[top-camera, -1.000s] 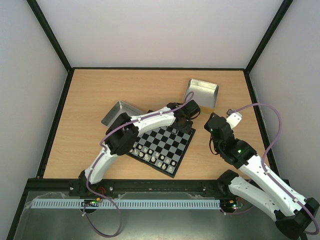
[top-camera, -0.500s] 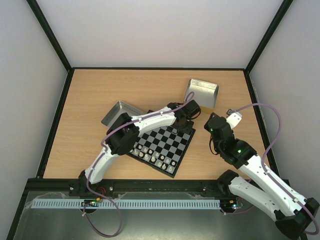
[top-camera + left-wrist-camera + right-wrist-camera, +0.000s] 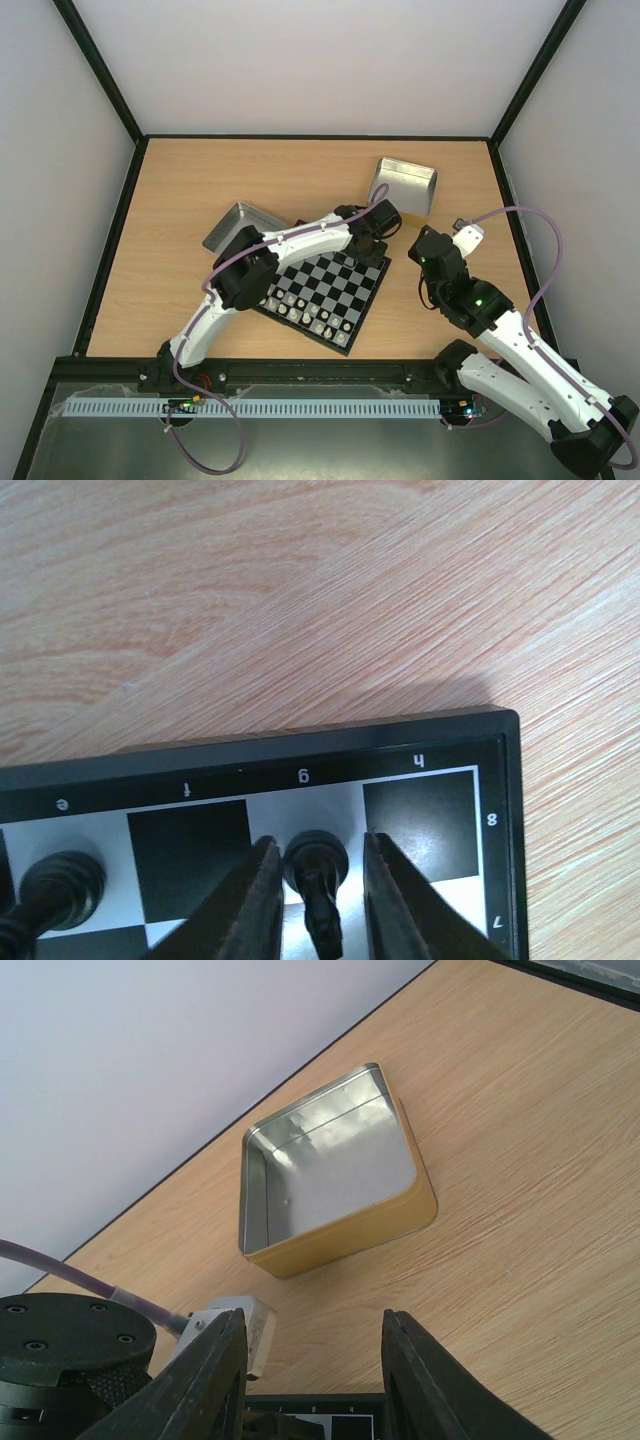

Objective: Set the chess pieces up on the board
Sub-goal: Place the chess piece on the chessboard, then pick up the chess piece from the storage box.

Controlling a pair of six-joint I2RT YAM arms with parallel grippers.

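Left gripper point(image 3: 373, 243) hangs over the far right corner of the board point(image 3: 345, 288), which lies mid-table point(image 3: 180, 180) between two metal trays point(image 3: 238, 225), with pale pieces point(image 3: 305, 312) lining its near edge. The right gripper point(image 3: 430, 245) hovers just off the board's right side. On the left wrist view, the fingers point(image 3: 262, 880) are barely parted, with a sliver of gap either side of a black piece point(image 3: 317, 865) standing on the light edge square marked g. A second dark piece point(image 3: 62, 888) stands two squares along. On the right wrist view, the jaws are spread and empty, facing one tray point(image 3: 330, 1175).
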